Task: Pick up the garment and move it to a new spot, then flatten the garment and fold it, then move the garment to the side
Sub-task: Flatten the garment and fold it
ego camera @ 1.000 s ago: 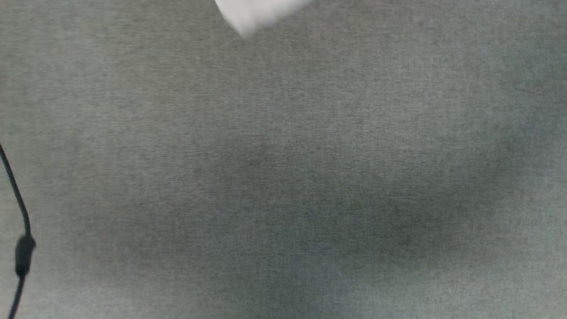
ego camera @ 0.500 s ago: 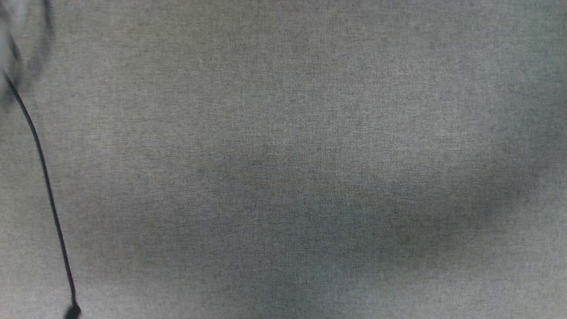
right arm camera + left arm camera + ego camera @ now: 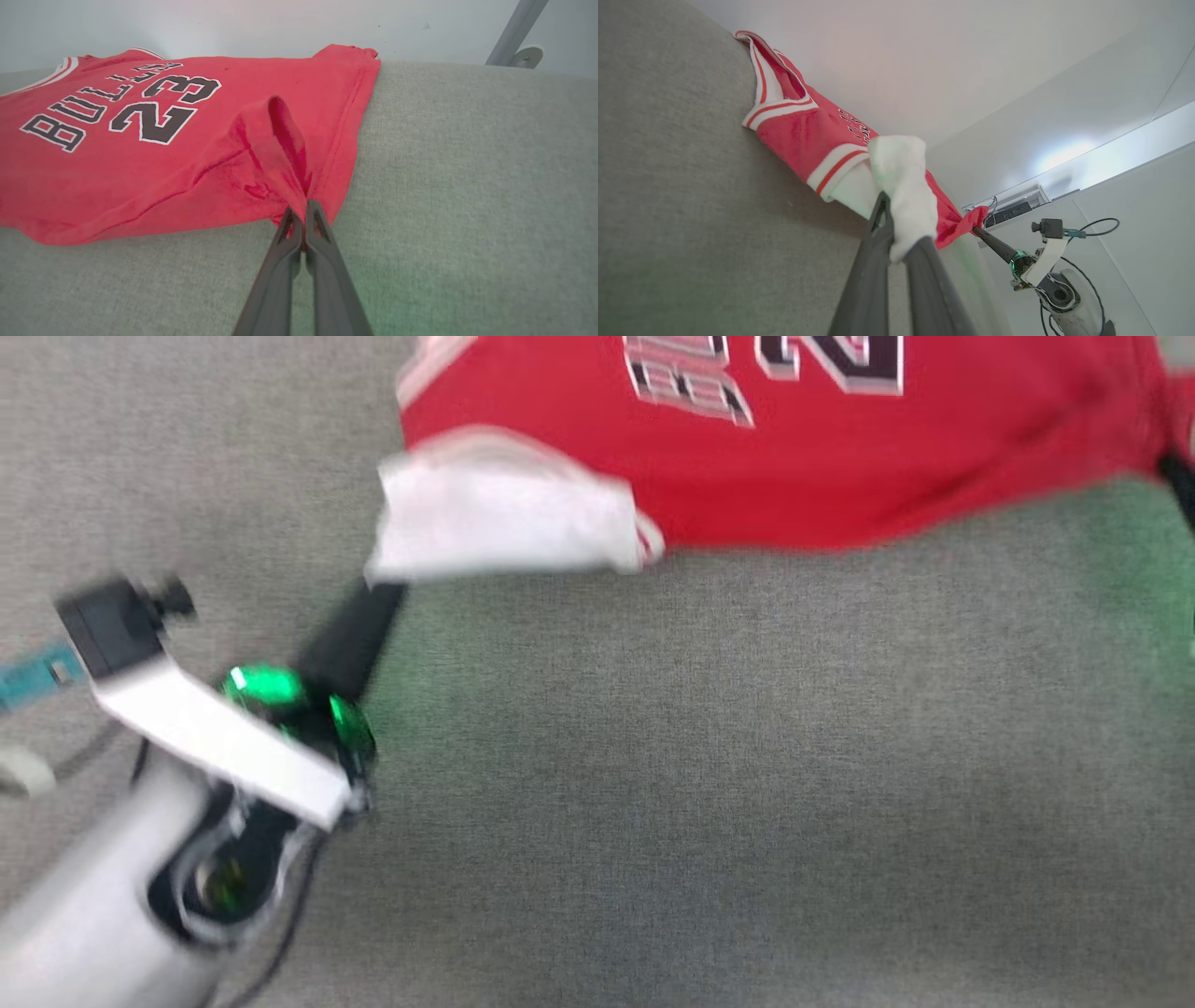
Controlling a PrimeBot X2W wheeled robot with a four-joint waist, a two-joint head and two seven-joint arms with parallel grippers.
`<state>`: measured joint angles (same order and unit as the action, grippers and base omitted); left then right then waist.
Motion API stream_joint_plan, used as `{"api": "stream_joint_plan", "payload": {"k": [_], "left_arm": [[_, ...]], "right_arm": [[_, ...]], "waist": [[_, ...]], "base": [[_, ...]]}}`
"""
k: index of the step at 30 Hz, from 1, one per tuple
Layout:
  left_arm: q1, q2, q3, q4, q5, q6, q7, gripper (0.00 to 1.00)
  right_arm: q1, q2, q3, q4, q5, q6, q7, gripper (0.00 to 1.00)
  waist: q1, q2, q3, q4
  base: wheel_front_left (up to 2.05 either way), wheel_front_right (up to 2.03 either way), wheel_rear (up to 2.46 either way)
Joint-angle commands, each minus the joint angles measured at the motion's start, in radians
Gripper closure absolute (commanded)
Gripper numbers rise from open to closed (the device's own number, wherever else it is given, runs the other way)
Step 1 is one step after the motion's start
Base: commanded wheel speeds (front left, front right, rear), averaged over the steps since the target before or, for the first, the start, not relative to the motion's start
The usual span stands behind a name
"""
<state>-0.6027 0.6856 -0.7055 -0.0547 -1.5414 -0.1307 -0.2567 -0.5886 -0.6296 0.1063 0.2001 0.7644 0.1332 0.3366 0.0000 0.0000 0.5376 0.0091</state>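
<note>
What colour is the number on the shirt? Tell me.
The number on the shirt is black, outlined white; clearest in the right wrist view.

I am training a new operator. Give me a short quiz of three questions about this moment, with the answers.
1. True or false: the left gripper is shut on a white sleeve of the garment.
2. Which number is printed on the garment? A) 23 B) 32 C) 45
3. Fill in: the right gripper pinches cloth of the colour ____.
Key: 1 true; 2 A; 3 red.
</note>
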Motion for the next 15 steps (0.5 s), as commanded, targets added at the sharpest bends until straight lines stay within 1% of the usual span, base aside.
{"api": "stream_joint_plan", "payload": {"k": [1, 4, 6, 15], "left_arm": [[0.031, 0.006, -0.006, -0.021, 0.011, 0.001, -0.007, 1.00], [0.127, 0.035, -0.027, -0.079, 0.040, 0.001, -0.007, 1.00], [0.184, 0.041, -0.027, -0.108, 0.054, 0.001, -0.009, 1.00], [0.436, 0.058, 0.050, -0.244, 0.128, 0.001, -0.009, 1.00]], "right_arm": [[0.035, -0.005, -0.015, -0.018, 0.008, -0.005, 0.009, 1.00], [0.163, -0.006, -0.063, -0.097, 0.018, -0.003, 0.024, 1.00], [0.242, 0.003, -0.094, -0.150, 0.027, -0.003, 0.030, 1.00], [0.526, 0.034, -0.227, -0.330, 0.056, -0.003, 0.089, 1.00]], "waist": [[0.0000, 0.0000, -0.024, 0.006], [0.0000, 0.0000, -0.054, 0.011], [0.0000, 0.0000, -0.069, 0.014], [0.0000, 0.0000, -0.088, 0.013]], "base": [[0.00, 0.00, 0.00], [0.00, 0.00, 0.00], [0.00, 0.00, 0.00], [0.00, 0.00, 0.00]]}}
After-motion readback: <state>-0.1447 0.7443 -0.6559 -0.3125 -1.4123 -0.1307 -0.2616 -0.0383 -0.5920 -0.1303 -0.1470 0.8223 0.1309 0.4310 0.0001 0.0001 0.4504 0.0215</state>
